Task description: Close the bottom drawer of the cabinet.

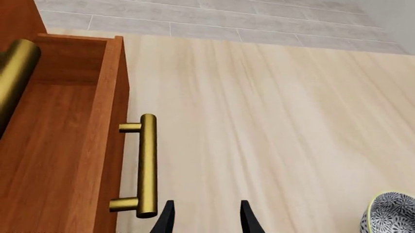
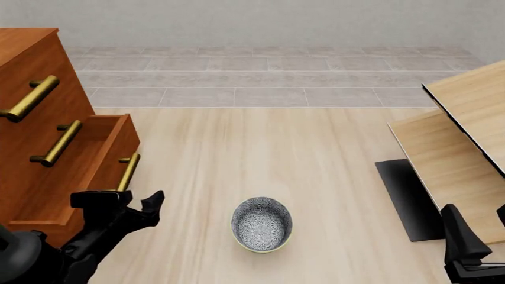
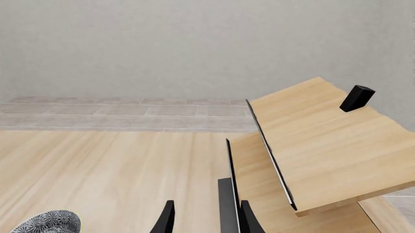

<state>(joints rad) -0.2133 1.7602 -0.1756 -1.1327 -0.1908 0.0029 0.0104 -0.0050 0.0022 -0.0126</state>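
The cabinet (image 2: 32, 65) stands at the left in the front view. Its bottom drawer (image 2: 71, 171) is pulled out, showing its hollow inside (image 1: 58, 145) and its brass bar handle (image 1: 147, 165) (image 2: 128, 171). My left gripper (image 2: 126, 204) (image 1: 206, 221) is open, low and just in front of the drawer's front panel (image 1: 112, 121). It sits beside the handle without touching it, and nothing is between its fingers. My right gripper (image 2: 476, 228) (image 3: 206, 218) is open at the near right, far from the cabinet.
A patterned bowl (image 2: 262, 223) sits on the wooden floor between the arms. Pale wooden table panels (image 2: 465, 136) with a black base (image 2: 406, 198) stand close in front of the right gripper. The middle drawer's handle (image 2: 57, 143) juts out above the open drawer.
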